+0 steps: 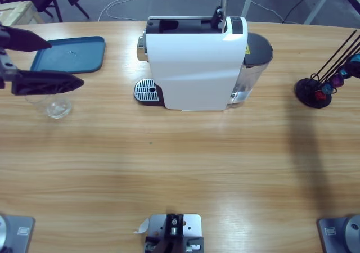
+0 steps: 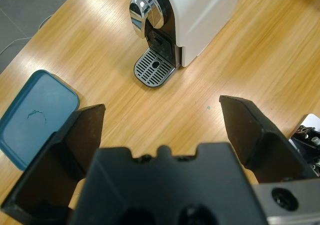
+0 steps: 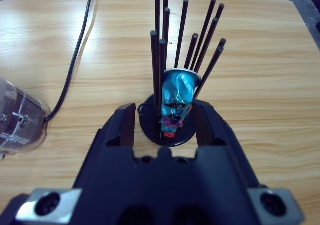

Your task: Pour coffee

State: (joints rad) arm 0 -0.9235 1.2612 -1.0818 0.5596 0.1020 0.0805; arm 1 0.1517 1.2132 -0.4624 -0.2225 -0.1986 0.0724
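A white coffee machine (image 1: 197,62) stands at the table's back middle, its chrome spout (image 2: 145,7) over a round metal drip grille (image 1: 147,90) (image 2: 155,69). A clear glass cup (image 1: 58,105) sits on the wood at the far left. My left gripper (image 1: 66,64) (image 2: 162,110) hovers just above and behind the cup, open wide and holding nothing; its wrist view does not show the cup. A black rod capsule holder (image 1: 318,90) (image 3: 170,130) stands at the right. My right gripper (image 3: 166,116) is open, its jaws on either side of the holder, where a blue capsule (image 3: 179,92) tops a stack.
A dark blue tray (image 1: 72,54) (image 2: 30,120) lies at the back left. The machine's clear water tank (image 1: 256,62) (image 3: 20,120) sticks out on its right, with a black cable (image 3: 75,60) running behind it. The right arm barely shows in the high view.
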